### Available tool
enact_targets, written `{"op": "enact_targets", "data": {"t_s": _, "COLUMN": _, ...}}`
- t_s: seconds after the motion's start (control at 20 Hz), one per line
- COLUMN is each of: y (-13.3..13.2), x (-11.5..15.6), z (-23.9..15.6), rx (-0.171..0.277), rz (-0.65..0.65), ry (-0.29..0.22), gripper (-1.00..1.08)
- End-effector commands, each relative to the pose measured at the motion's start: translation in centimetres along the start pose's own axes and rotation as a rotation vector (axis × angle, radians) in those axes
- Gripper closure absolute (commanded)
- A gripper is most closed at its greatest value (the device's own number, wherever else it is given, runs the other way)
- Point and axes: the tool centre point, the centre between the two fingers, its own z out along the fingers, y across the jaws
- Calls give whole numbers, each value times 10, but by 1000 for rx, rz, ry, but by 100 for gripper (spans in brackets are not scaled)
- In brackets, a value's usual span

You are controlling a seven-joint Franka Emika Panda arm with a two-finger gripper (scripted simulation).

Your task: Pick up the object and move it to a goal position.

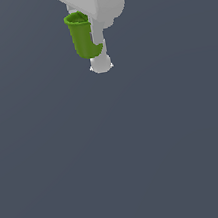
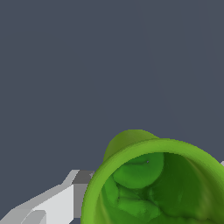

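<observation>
Hanging at the top of the exterior view, the green cup (image 1: 82,34) sits upright with its hollow mouth up, on the left of the white gripper (image 1: 95,47), whose fingers (image 1: 97,36) are clamped on its wall.

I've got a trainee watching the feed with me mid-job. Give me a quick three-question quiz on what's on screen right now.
1. True or false: the green cup stands upright, rim up, in the exterior view.
2. The cup is: A) alone on the grey surface, B) up against the white pincer, C) lying on its side.
3. In the wrist view, what part of the cup faces the camera?

Key: 1 true; 2 B; 3 its hollow open top, with a white finger beside it.
</observation>
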Motion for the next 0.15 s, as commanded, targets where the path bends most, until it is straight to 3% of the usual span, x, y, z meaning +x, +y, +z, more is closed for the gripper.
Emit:
{"op": "enact_targets", "data": {"t_s": 0.0, "y": 0, "x": 0, "z": -2, "rx": 1, "rz": 0, "ry": 0, "gripper": 108}}
{"op": "enact_targets", "data": {"t_s": 0.1, "y": 0, "x": 0, "z": -2, "rx": 1, "rz": 0, "ry": 0, "gripper": 108}}
